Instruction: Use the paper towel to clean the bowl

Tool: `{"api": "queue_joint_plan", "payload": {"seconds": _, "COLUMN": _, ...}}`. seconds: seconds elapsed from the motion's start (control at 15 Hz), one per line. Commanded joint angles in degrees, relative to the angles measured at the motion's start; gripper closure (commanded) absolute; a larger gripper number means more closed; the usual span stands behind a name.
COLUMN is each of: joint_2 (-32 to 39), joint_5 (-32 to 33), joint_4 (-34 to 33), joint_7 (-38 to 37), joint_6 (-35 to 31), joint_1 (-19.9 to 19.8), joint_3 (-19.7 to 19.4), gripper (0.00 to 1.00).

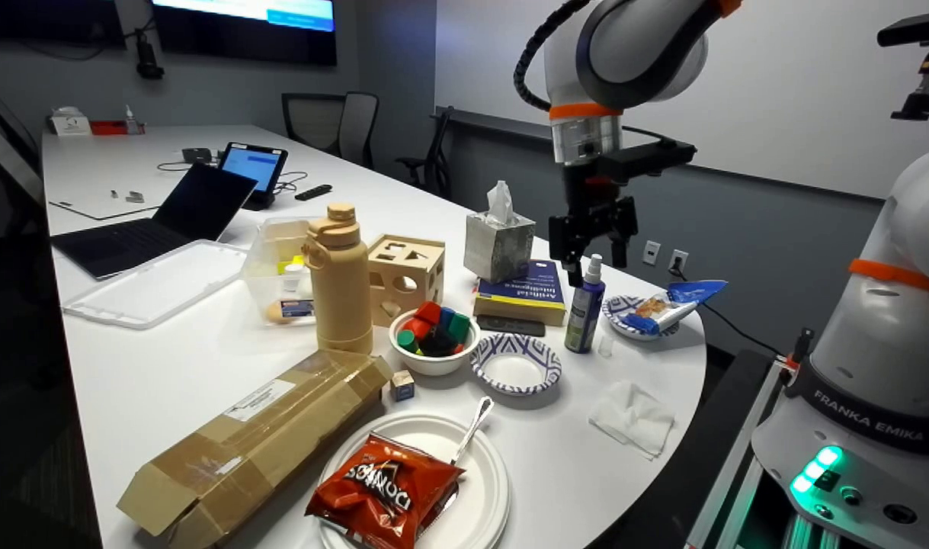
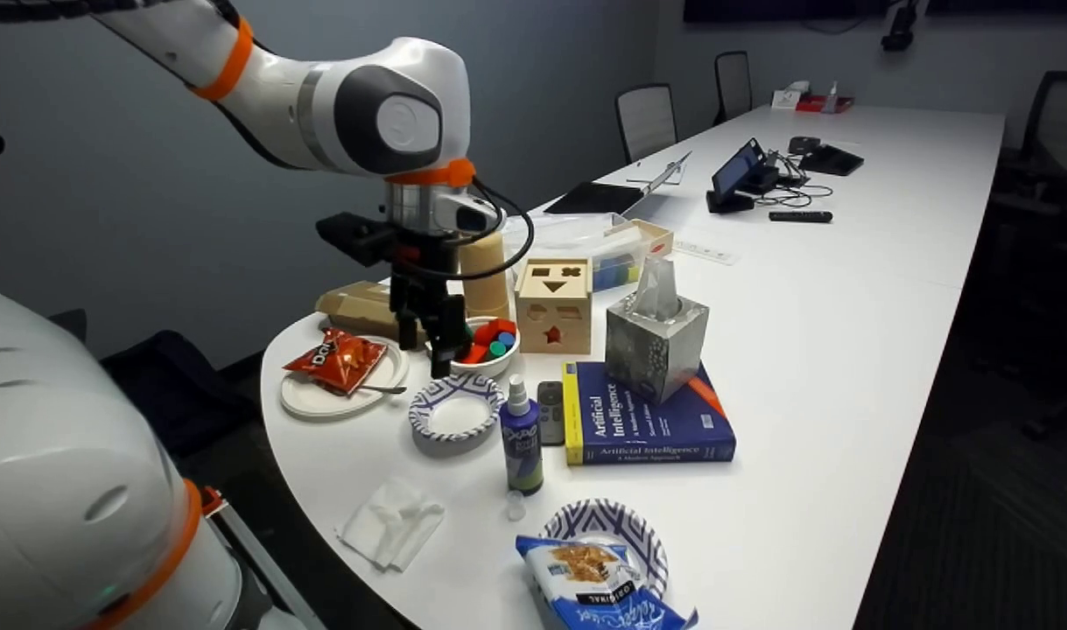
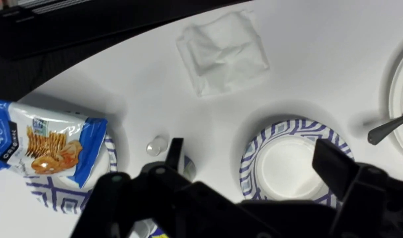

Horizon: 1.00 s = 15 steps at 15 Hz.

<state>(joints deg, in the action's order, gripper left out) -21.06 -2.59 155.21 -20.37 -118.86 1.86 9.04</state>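
Two black fingers (image 3: 333, 168) stand wide apart, so my end effector (image 3: 251, 153) holds nothing, above the white, round-ended desk (image 3: 307, 72). The thin white crumpled paper towel (image 3: 222, 56) lies flat near the curved edge, apart from the small round white bowl with purple-blue stripes (image 3: 287, 167). I judge that the step in hand is to pick up this towel. A slim purple plastic spray bottle (image 2: 522, 446) shows partly behind one finger in the wrist view, and I cannot tell the gap, so I should rise slightly before going sideways. Then I should descend over the folds at the towel's middle until the tips just meet the desk, and close slowly; so thin a sheet may slip.
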Motion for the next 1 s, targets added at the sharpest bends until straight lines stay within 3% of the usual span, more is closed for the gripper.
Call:
{"api": "queue_joint_plan", "payload": {"seconds": 0.0, "joint_2": 5.0, "joint_5": -4.5, "joint_4": 0.4, "joint_7": -0.3, "joint_6": -1.0, "joint_1": 0.4, "joint_3": -1.5, "gripper": 0.0}}
{"api": "queue_joint_plan", "payload": {"seconds": 0.93, "joint_2": 22.2, "joint_5": -4.9, "joint_4": 2.2, "joint_7": 0.8, "joint_6": -15.4, "joint_1": 0.2, "joint_3": -4.6, "gripper": 0.0}}
